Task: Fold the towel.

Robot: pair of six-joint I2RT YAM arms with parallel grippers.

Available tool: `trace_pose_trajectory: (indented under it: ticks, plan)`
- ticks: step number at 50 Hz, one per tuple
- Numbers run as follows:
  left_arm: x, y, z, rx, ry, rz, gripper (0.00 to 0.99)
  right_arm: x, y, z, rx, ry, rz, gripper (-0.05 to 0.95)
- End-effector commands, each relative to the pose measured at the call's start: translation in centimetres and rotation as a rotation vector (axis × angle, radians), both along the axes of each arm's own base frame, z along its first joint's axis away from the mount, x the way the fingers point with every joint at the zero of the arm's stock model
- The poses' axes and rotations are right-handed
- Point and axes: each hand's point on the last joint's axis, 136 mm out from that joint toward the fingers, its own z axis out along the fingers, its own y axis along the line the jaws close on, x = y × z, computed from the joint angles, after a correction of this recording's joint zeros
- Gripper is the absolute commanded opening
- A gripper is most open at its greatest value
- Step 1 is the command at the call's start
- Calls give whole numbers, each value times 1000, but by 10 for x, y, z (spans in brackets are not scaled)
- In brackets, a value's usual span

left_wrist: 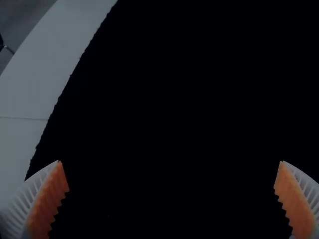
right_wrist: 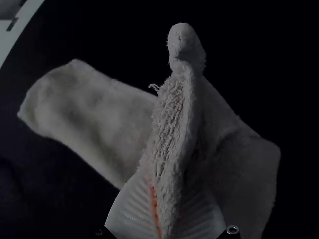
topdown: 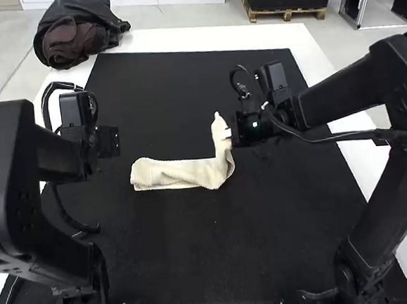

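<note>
On the black mat (topdown: pixel 191 258), in the high view, the towel (topdown: pixel 173 174) lay as a long, narrow strip, with one stretch low and fairly flat and the other end raised and bunched in the right gripper (topdown: pixel 228 132). The strip's narrowness and its doubled-looking edge suggested that it had been folded lengthwise at least once, though the layers could not be counted. The fold across its length was not made: the raised end stood up beside the flat stretch instead of lying over it. Carrying that end across, laying it down and flattening it seemed to be what was left, so the job looked perhaps half done or a bit more. The left gripper (topdown: pixel 116 141) was over the mat on the towel's other side, well apart from the cloth and nearer its flat end. In the left wrist view, that gripper's orange pads (left_wrist: pixel 46 201) were spread wide with nothing between them, over dark mat near the pale table edge (left_wrist: pixel 45 64). In the right wrist view, the white ribbed fingers (right_wrist: pixel 130 209) were clenched on a gathered ridge of the towel; a rounded tip of cloth poked out beyond them, and looser parts spread away to both sides of the grip.
</note>
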Motion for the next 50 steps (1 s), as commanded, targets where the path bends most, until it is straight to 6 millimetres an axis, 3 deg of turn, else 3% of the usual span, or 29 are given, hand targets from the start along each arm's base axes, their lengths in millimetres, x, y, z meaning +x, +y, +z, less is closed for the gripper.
trace_pose_trajectory:
  ticks: [1, 19, 50]
  plan:
    - [0, 1, 7, 11, -24, -3, 969, -3, 26, 11, 28, -12, 36, -21]
    - [-2, 2, 4, 11, -23, 2, 969, -14, 84, 12, 44, -32, 148, -21]
    - [-5, 11, 4, 16, -38, 32, 969, -12, 169, 6, 69, -62, 274, -21]
